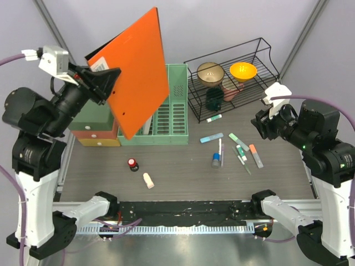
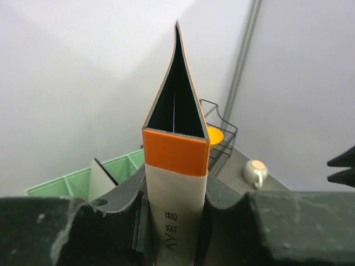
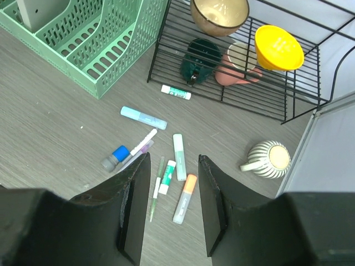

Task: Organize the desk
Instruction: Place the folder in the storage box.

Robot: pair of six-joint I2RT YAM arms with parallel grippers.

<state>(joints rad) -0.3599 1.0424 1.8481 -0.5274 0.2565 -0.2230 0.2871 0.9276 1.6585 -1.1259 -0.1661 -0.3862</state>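
The desk (image 1: 183,177) (image 3: 50,138) is a dark wood-grain tabletop. My left gripper (image 1: 105,80) (image 2: 175,191) is raised at the back left, shut on the spine of an orange folder (image 1: 138,72) (image 2: 176,149), which hangs tilted above the green file rack (image 1: 172,119) (image 2: 72,180). My right gripper (image 1: 259,124) (image 3: 173,160) hovers open and empty over several scattered pens and highlighters (image 1: 238,147) (image 3: 178,155), above an orange-capped highlighter (image 3: 184,198).
A black wire rack (image 1: 260,41) (image 3: 222,100) holds bowls and mugs at the back right. A striped mug (image 3: 269,159) (image 2: 254,173) stands beside it. Small drawers (image 1: 94,124) sit left of the file rack. Two small bottles (image 1: 132,164) (image 1: 148,180) lie front left.
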